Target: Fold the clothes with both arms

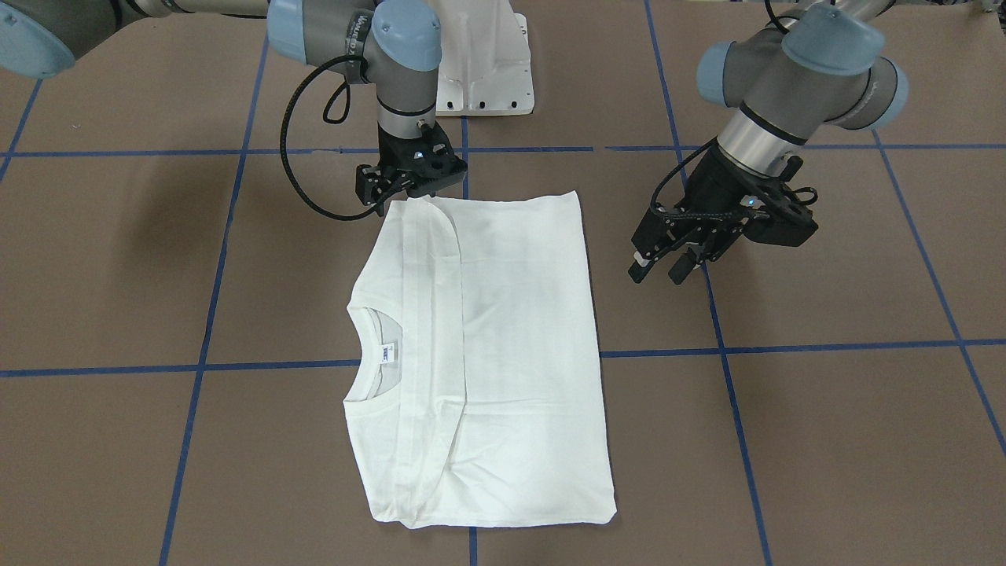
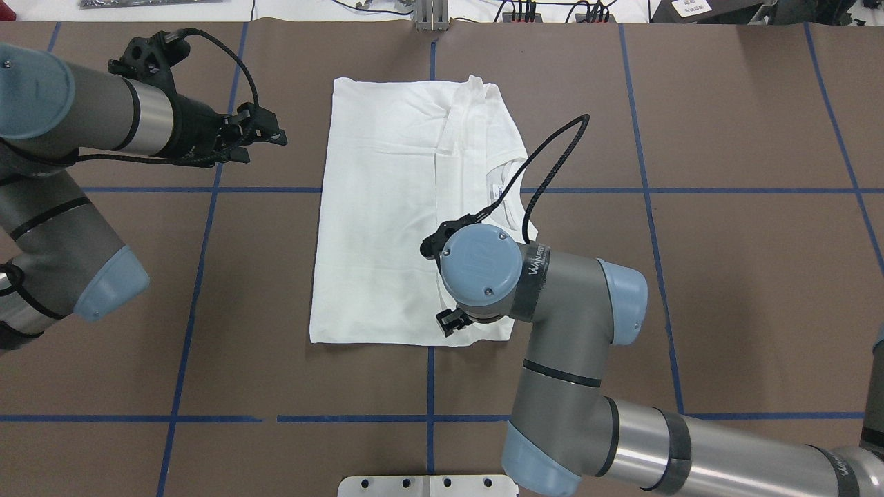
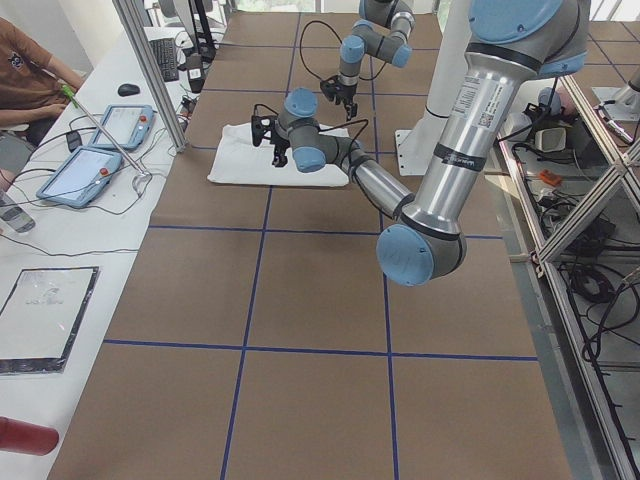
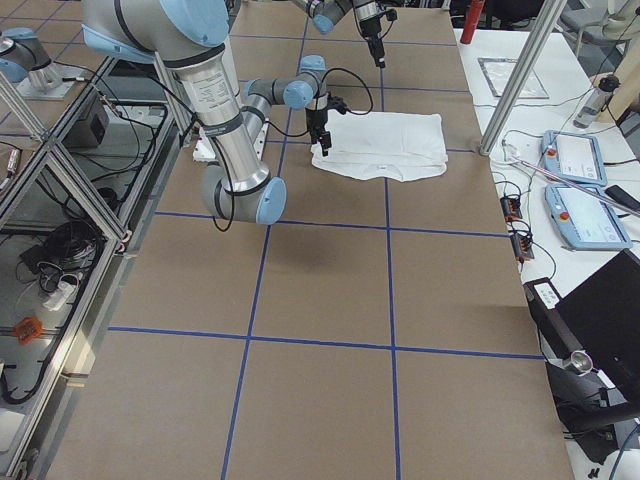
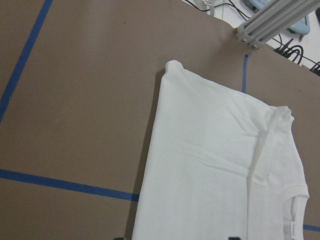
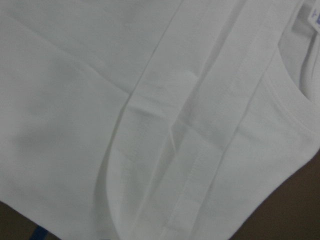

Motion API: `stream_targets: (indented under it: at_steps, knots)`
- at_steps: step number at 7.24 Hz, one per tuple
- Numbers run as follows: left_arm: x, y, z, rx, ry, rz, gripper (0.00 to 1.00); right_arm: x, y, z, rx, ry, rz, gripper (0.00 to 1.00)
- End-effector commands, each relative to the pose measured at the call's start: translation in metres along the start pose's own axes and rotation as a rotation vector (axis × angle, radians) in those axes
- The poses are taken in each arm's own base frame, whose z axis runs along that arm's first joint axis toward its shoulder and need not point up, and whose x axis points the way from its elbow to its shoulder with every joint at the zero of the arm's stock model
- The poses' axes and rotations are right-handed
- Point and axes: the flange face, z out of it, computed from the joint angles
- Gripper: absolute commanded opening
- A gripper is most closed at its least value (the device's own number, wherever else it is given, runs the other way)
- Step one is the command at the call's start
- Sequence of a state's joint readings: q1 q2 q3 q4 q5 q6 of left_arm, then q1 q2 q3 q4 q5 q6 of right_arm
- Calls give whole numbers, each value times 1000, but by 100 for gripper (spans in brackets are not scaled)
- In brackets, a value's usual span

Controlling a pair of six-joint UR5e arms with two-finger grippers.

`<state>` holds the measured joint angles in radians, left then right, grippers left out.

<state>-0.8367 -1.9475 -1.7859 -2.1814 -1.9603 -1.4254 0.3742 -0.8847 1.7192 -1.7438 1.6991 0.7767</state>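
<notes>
1. My left gripper (image 1: 659,270) is released: the two fingers stand apart with nothing between them. It hangs tilted above bare table (image 1: 825,440), off the shirt's left side, apart from the cloth, toward the table's left edge.
2. My right gripper (image 1: 399,191) points straight down at the shirt's corner nearest the robot's edge of the table, on the collar side. It sits right at the cloth. It is released, though the wrist hides the fingers from overhead, and its own camera shows only white fabric very close.
3. The white T-shirt (image 1: 511,338) lies flat around the table's middle, somewhat nearer the far edge, folded into a rough rectangle.
4. The collar (image 1: 377,316) and neck label (image 1: 391,354) face the table's right edge. A sleeve (image 1: 428,314) is folded in as a long band just beside the collar.
5. Blue tape lines (image 1: 786,346) grid the brown tabletop; one runs under the shirt.
</notes>
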Motion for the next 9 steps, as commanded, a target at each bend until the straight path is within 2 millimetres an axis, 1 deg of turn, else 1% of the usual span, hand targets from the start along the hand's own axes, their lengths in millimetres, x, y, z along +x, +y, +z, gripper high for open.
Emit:
stream_targets:
  at_steps: [1,2,3,4,5,6,7,9]
  knots:
    - [3,1,-4,2,7,2,75,-17,-19,11,13,-14,6,75]
    - [-5,4,-6,-1,0,-1,75,-20,-18,13,8,-15,5,70]
    - [-6,5,-9,-1,2,0,75,-19,-12,19,-2,-8,0,66]
    - [-7,6,-10,-1,2,0,75,-25,-7,23,-11,-10,-9,62]
    - [-7,6,-10,-1,2,-2,75,-27,-7,21,-11,-16,-10,51]
    - [-7,6,-10,-1,2,-6,75,-28,-8,19,-10,-21,-8,6]
    - [-7,6,-9,-2,0,-8,75,-27,-7,20,-12,-21,-9,0]
    - [-7,6,-9,-2,0,-19,75,-27,-6,16,-12,-26,-9,0]
